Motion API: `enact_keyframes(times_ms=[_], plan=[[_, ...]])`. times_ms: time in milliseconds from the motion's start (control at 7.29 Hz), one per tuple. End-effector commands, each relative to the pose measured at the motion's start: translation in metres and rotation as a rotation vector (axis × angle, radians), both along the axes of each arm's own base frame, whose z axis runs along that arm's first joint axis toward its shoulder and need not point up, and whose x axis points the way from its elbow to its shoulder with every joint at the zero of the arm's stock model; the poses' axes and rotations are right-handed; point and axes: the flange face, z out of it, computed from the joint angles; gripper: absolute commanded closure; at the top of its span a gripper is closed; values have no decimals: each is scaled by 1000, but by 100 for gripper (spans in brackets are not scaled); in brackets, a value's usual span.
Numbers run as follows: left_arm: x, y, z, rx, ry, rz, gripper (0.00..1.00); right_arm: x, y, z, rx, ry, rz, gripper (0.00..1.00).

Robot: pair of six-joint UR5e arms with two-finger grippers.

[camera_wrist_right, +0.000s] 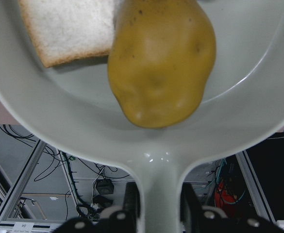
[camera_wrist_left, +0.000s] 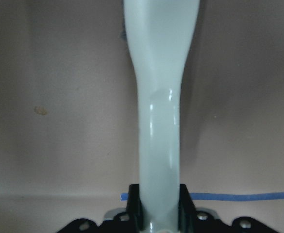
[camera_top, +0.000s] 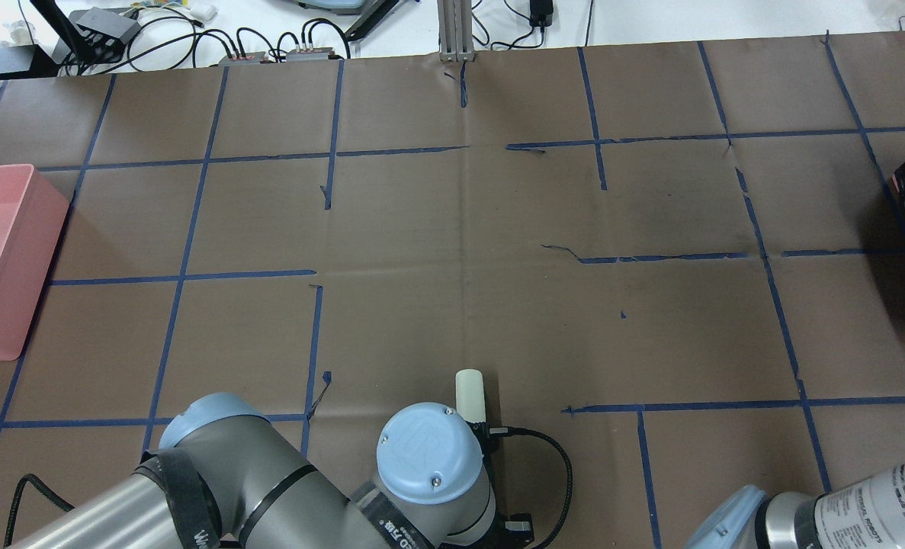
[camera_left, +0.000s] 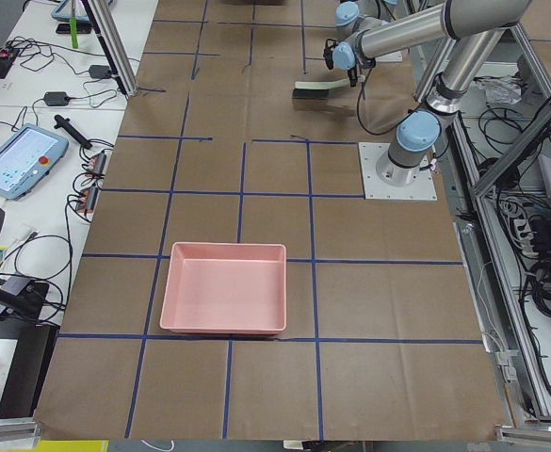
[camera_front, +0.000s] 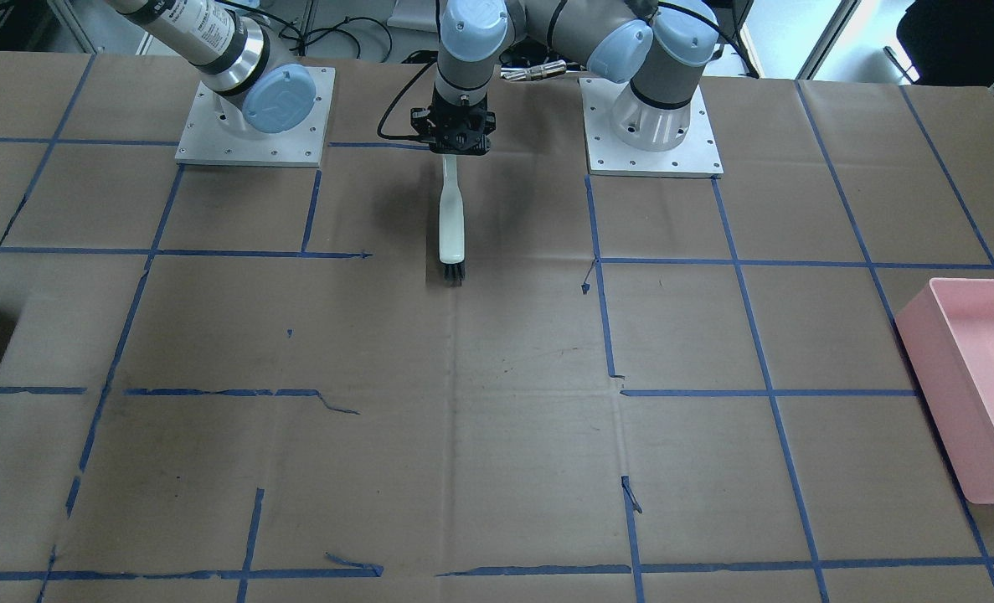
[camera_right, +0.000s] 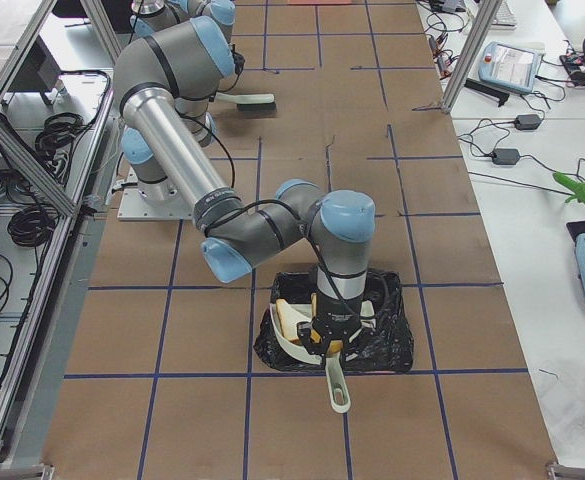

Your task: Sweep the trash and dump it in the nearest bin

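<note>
I see the potato lying in the dustpan, its long axis toward the handle, with bread just beside it. The right gripper clamps that handle, holding the dustpan over the black bin. Well apart from the dustpan, the left gripper pinches the brush.

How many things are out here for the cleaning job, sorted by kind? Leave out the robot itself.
Bins: 2 (pink bin, black bin)
Sweeping tools: 2 (brush, dustpan)
Potato: 1, lying in the dustpan
Bread piece: 1 in view, also in the dustpan
Total: 6
</note>
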Motion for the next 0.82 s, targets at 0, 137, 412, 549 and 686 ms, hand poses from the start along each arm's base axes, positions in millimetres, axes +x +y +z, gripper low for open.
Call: enact_keyframes(times_ms=[0,137,412,549,686], plan=[[0,0,-1,4,-3,1,84,2,2,-1,-9,79,-22,100],[1,0,-1,3,-4,1,77,9,-2,-5,-26,93,-27,100],[1,-1,0,-2,-2,4,63,18,-4,-14,-27,139,-61,100],[2,-2,0,-4,-5,-2,50,24,-7,-15,-28,145,-64,100],[3,-3,0,-5,-6,2,41,26,-1,-3,-24,180,-89,100]])
